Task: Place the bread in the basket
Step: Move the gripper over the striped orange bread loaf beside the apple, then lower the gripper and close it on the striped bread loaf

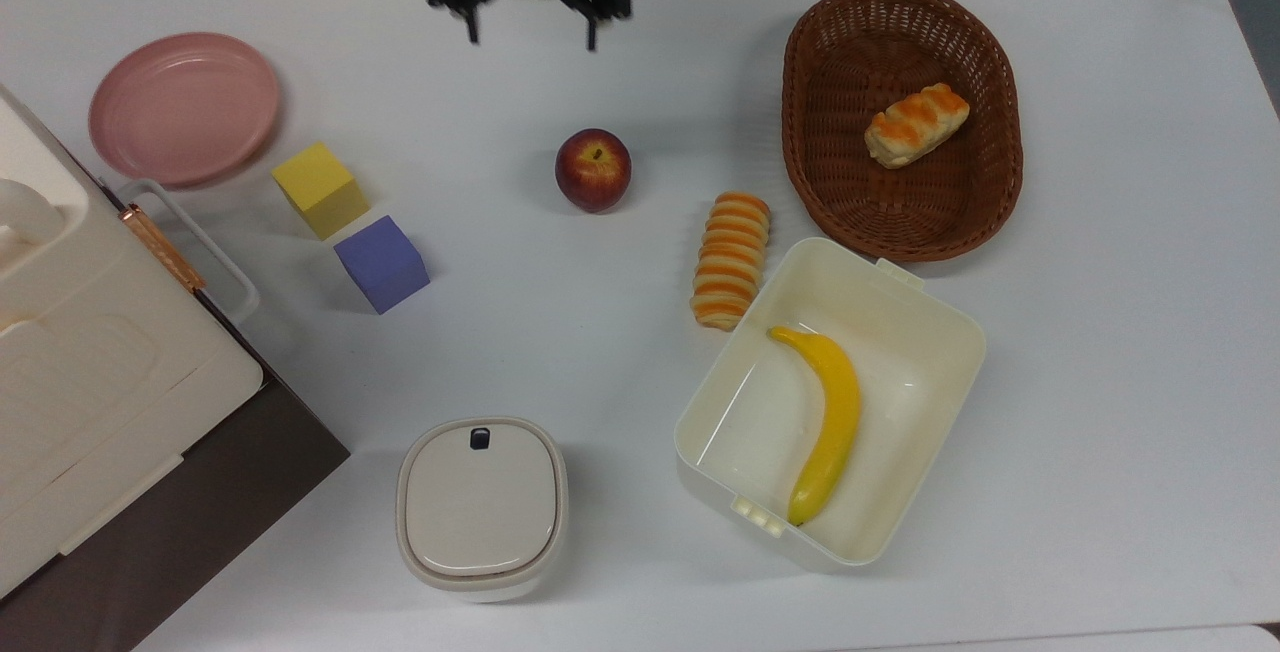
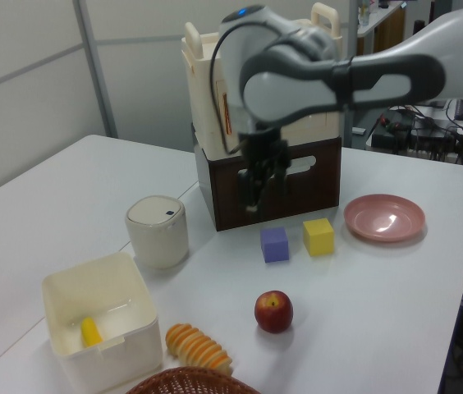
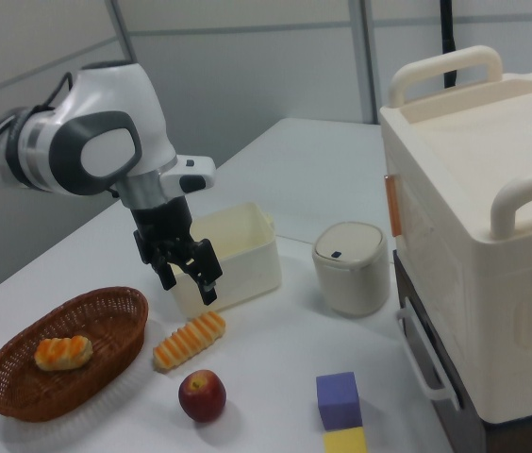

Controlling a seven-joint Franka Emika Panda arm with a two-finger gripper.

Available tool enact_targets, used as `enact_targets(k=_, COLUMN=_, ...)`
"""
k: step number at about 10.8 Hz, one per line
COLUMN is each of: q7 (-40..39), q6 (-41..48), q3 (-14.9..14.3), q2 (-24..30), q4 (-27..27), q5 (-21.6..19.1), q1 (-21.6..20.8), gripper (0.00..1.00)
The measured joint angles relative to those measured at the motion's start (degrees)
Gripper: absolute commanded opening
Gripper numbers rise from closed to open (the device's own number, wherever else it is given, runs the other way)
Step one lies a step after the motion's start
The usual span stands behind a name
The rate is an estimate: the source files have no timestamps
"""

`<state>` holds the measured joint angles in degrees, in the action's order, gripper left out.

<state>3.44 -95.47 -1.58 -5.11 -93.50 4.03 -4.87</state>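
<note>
1. The bread is lying on the white table, between the apple and the cream box, just beside the basket.
2. The gripper is hovering above the table with its fingers spread apart, holding nothing.
3. A shorter roll is sitting inside the basket.

Top view looks straight down; side views (opposite ends) share the table.
</note>
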Motion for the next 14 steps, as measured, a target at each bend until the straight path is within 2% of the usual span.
enact_targets(k=2, q7=0.2, q6=-2.9, q3=0.2, q2=-3.2, q4=0.0, q5=-0.1, q1=-2.5, gripper=1.0)
enact_targets(k=6, q7=0.2, q6=-8.0, q3=0.2, q2=-7.8, q4=-0.1, q5=-7.7, q1=-5.6, gripper=1.0)
enact_targets(k=7, q7=0.3, q6=-10.1, q3=0.2, q2=-9.2, q4=-0.1, q5=-8.6, q1=-6.9, gripper=1.0)
enact_targets(k=10, q7=4.2, q6=-15.2, q3=0.2, q2=-14.9, q4=-0.3, q5=-8.6, q1=-10.6, gripper=1.0)
enact_targets(k=14, q7=4.9, q6=-21.9, q3=0.2, q2=-20.5, q4=-0.3, q5=-8.6, q1=-11.7, gripper=1.0)
